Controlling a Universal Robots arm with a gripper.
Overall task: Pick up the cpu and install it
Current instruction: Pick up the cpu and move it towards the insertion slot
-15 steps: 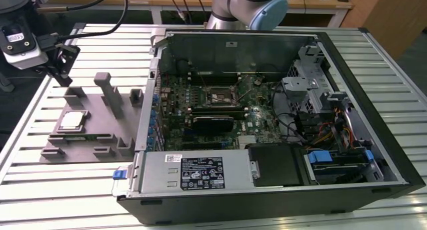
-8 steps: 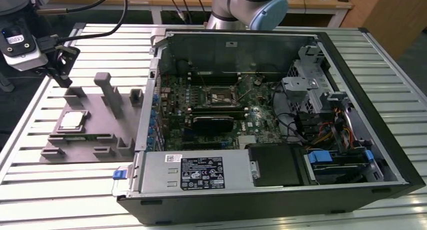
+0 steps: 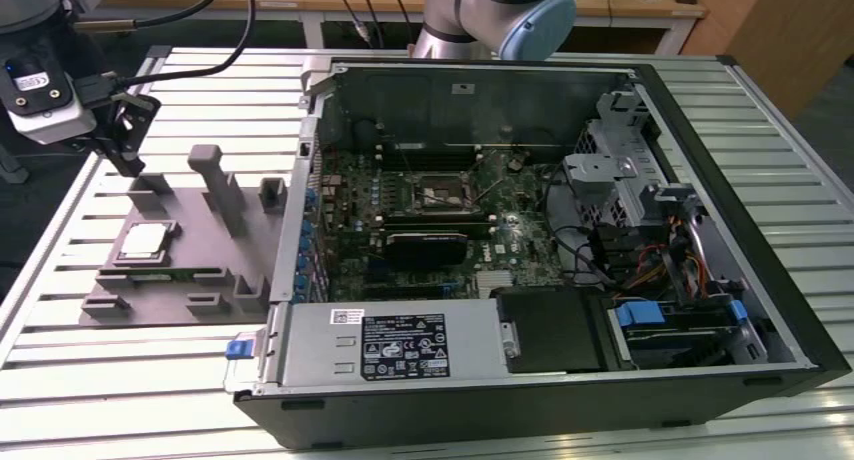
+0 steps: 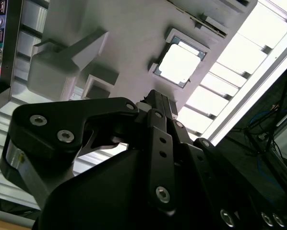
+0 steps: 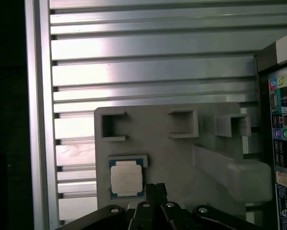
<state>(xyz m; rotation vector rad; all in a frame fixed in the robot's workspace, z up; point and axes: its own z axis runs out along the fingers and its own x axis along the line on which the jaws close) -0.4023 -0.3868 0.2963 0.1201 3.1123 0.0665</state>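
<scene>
Where the grey tray (image 3: 200, 242) lies on the slatted table (image 3: 120, 380), at the exterior view's left of the open case (image 3: 534, 410), the cpu (image 3: 144, 242) sits flat in a recess, plate up. It's square, with no long axis, its edges lined up with the tray's. Posts (image 3: 214, 180) rise between it and the case, and slats lie open on its left. Above its far side hangs the gripper (image 3: 131, 165), clenched on nothing.
</scene>
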